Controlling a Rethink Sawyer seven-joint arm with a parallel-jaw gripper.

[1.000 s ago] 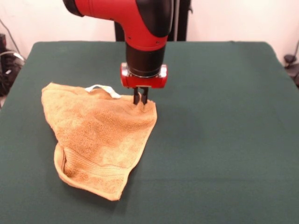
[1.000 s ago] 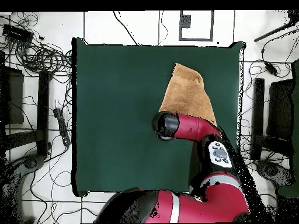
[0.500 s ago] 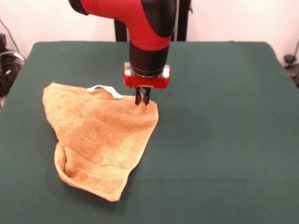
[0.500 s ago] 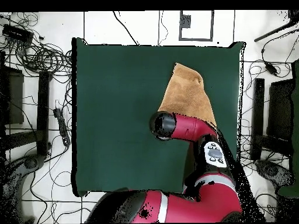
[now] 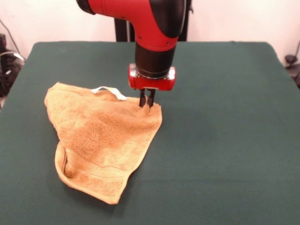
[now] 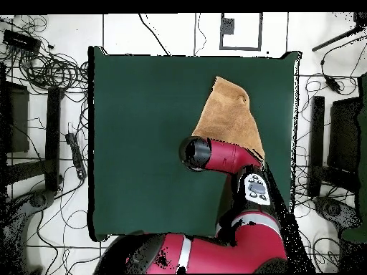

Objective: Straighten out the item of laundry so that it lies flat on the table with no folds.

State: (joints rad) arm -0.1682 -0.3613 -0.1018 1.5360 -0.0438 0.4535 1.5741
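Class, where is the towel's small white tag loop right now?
In the front view, the white tag loop sits on the towel's far edge, just left of the hand pinching the towel's corner.

A robotics lab, plainly: a red and black arm [image 5: 150, 33] on a pedestal reaches over a table [image 5: 225, 140] draped in dark green cloth. From overhead, tangles of cables [image 6: 50, 68] sprawl across a pale tiled floor [image 6: 165, 32] (black stands and gear crowd both sides). Bare white wall [image 5: 234, 18] behind — nothing homely here, all rig and wiring.
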